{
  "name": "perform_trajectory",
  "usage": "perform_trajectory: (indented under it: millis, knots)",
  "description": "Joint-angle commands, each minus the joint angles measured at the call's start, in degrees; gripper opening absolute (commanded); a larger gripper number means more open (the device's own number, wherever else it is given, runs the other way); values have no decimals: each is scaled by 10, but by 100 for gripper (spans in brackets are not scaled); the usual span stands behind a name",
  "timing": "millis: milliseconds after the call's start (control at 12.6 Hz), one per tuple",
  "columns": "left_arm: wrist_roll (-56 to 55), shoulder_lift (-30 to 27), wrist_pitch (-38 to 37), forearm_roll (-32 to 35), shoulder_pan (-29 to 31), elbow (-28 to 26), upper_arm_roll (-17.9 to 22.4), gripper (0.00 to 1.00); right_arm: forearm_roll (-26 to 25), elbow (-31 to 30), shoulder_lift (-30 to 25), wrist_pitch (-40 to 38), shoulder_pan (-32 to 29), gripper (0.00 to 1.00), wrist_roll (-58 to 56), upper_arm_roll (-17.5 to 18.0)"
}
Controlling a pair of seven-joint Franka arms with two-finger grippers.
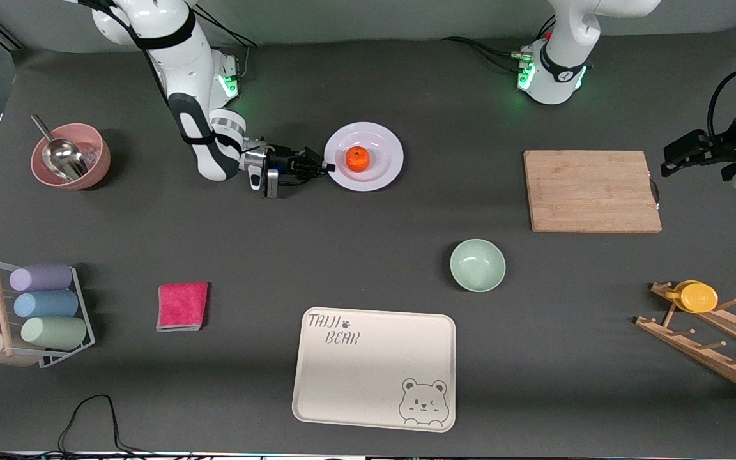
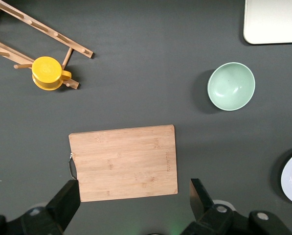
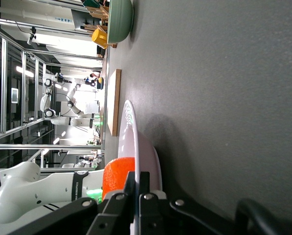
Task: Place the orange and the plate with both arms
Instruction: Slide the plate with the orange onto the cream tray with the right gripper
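Observation:
The pale lavender plate [image 1: 382, 144] rests on the table toward the robots' side, with the orange [image 1: 358, 159] at its middle. My right gripper [image 1: 328, 167] lies low and level at the plate's edge, toward the right arm's end, shut on the rim. In the right wrist view its two fingers [image 3: 131, 182] pinch the rim of the plate [image 3: 136, 142], with the orange [image 3: 117, 176] just past them. My left gripper [image 1: 666, 167] hangs open and empty in the air by the cutting board's edge. Its fingers spread wide in the left wrist view [image 2: 133, 190].
Bamboo cutting board [image 1: 591, 190] toward the left arm's end, pale green bowl [image 1: 477, 264], cream bear tray [image 1: 374, 368] nearest the camera, wooden rack with yellow cup [image 1: 698, 297], pink cloth [image 1: 182, 306], pink bowl with scoop [image 1: 71, 156], rack of rolled cups [image 1: 42, 313].

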Motion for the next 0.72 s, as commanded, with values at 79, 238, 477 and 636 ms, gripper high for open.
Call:
perform_trajectory:
  millis: [79,238,477,636]
  knots:
    - [-4,-8,2,3,1,-8,-5,100,2,29,-3,-13,-21,0,93,-4]
    - [-3,-8,4,3,2,-8,-4,100,-20,70,-11,-12,-47,0,159,-6]
    - [-3,-8,1,3,4,-10,-4,100,-68,159,-9,-5,-81,0,247,-18]
    - [-2,-8,5,3,4,-11,-3,100,-117,240,0,17,-118,0,309,-22]
